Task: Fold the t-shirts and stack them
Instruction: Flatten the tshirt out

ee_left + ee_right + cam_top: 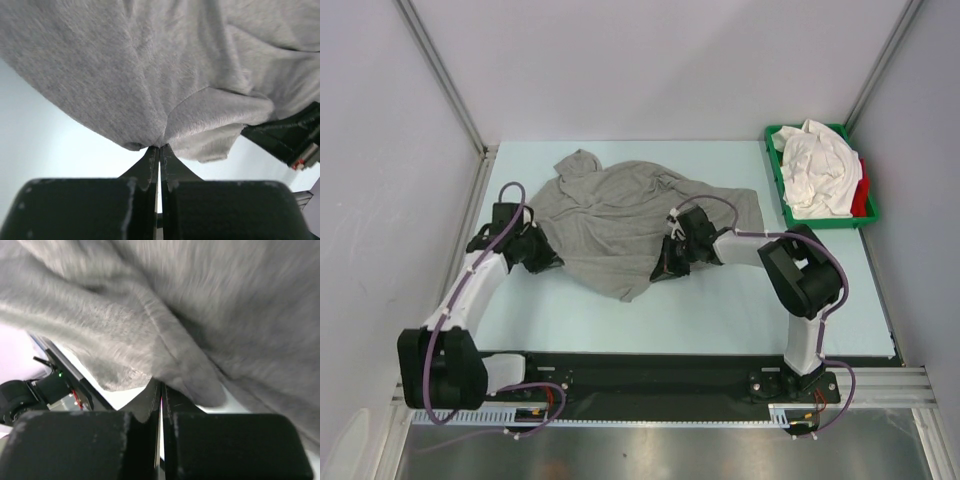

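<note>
So the grey t-shirt (620,215) is lying unfolded and pretty rumpled in the middle of the pale blue table (580,320). It's heather grey and full of creases, with one sleeve poking toward the far left and the body bunching down to a point at the near side. The white t-shirts (815,170) are a crumpled heap in the green tray (830,224) at the far right, well apart from the grey one, and a red t-shirt (863,190) peeks out along the pile's right side.

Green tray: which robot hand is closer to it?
Right. The right hand grips the shirt's near edge, left of the tray; the left hand is farther off, at the shirt's left edge.
</note>
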